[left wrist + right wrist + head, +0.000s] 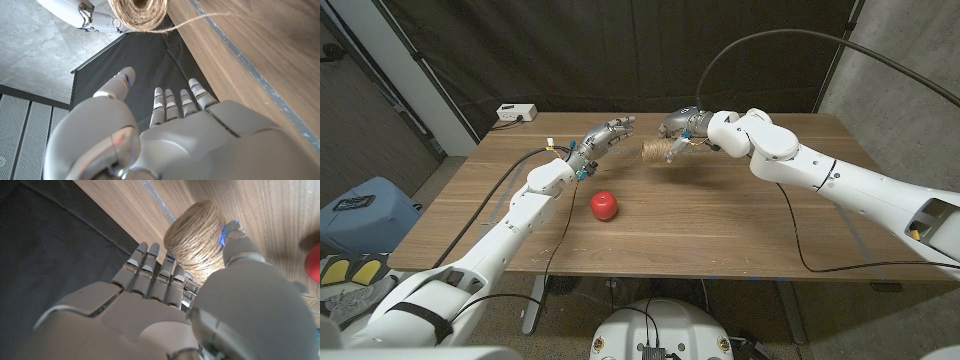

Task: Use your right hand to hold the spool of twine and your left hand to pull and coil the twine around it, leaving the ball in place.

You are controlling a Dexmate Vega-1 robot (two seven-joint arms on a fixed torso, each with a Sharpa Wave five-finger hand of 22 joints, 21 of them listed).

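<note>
A spool of tan twine [660, 150] is held up near the table's back edge, well above the wood. My right hand [678, 125] grips it from behind; the right wrist view shows fingers [150, 272] and thumb curled around the spool [195, 237]. My left hand [605, 135] hovers to the spool's left with fingers stretched straight, apart from it and holding nothing. In the left wrist view the spool [137, 12] hangs beyond my left hand [165, 120], and a loose strand of twine [200, 20] trails off it. The red ball [605, 206] lies on the table nearer me.
A white power box [517, 113] sits on the wooden table's [720, 230] back left corner. Black cables [800, 245] cross the right side. A dark curtain hangs behind the table. A blue bin [360, 210] stands on the floor at the left.
</note>
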